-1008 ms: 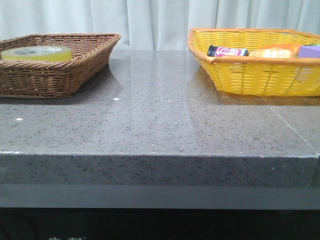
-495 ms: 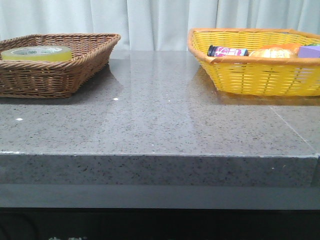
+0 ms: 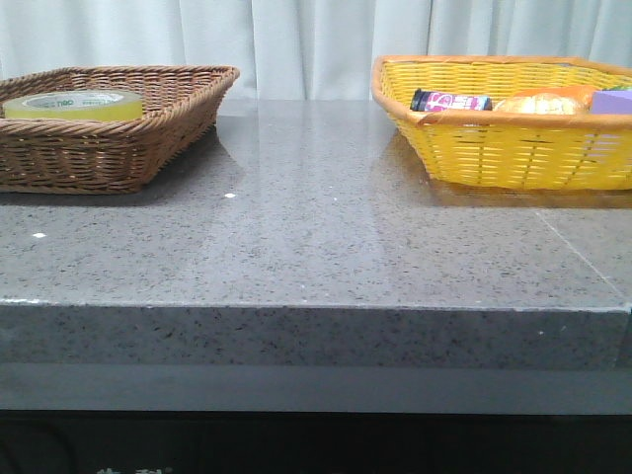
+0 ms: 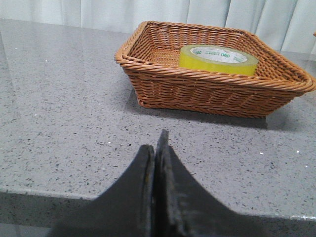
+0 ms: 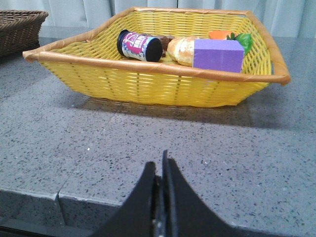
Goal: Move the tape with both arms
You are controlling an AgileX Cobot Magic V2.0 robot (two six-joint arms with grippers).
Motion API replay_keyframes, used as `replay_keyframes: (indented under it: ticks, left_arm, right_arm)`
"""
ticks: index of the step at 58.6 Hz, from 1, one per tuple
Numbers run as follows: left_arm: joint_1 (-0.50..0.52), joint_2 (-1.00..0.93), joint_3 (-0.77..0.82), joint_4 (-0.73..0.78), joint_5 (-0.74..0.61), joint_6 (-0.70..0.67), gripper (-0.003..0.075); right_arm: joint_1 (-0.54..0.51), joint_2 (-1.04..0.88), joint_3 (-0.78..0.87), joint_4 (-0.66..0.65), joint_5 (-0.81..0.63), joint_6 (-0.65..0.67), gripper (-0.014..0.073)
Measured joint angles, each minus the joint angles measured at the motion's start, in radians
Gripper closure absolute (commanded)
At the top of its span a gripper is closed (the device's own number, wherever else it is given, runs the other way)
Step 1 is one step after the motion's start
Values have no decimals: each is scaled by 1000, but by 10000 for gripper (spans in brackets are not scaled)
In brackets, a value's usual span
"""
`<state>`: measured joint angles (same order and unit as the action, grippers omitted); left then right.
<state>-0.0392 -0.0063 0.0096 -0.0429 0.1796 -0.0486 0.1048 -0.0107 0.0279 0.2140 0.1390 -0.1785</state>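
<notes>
Two tools, both pressed together and holding nothing: the left tool (image 4: 157, 148) and the right tool (image 5: 160, 170) each sit low over the grey surface (image 3: 316, 227). Beyond the left one stands one brown basket (image 4: 207, 91) with a single tape (image 4: 218, 59) lying flat inside. Beyond the right one stands one yellow basket (image 5: 163, 81) holding one dark bottle (image 5: 139, 46), one purple block (image 5: 217, 55) and some food.

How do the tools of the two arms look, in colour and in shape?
Each wrist view shows only the tool tips. The left tool and the right tool are matte black, with two flat fingers tapering to a point. No cables or markings show.
</notes>
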Motion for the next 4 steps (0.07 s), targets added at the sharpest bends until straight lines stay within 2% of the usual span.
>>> replay_keyframes:
  ticks: [4]
  left_arm:
    - [0,0,0,0,0,0,740]
  right_arm:
    - [0,0,0,0,0,0,714]
